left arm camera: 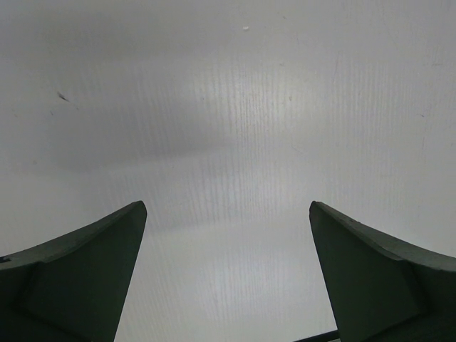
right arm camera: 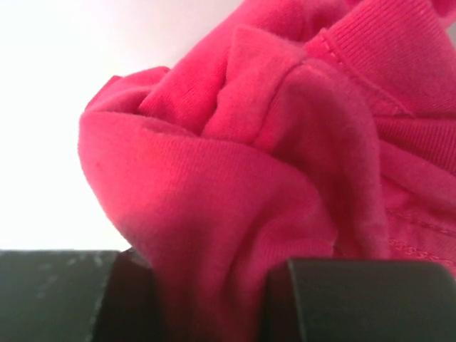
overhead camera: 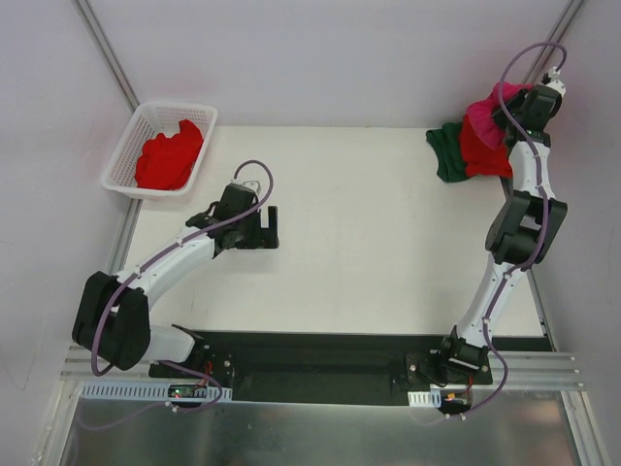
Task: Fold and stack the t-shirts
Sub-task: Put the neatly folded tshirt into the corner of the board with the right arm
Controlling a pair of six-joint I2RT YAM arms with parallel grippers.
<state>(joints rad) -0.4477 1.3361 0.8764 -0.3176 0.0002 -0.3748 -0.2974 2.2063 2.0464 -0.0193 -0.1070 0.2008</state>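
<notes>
Magenta-pink t-shirt (right arm camera: 235, 185) — bunched, deeply creased

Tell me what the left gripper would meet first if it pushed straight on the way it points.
Probably the bare white tabletop: the open left gripper faces it, with nothing between or beyond its fingers. Its distance is unclear.

basket (overhead camera: 124, 155): white plastic lattice, far-left corner of table, set askew, partly over the left edge | table (overhead camera: 369, 243): white, matte top | black plate (overhead camera: 320, 357): flat, along the table's near edge
</notes>
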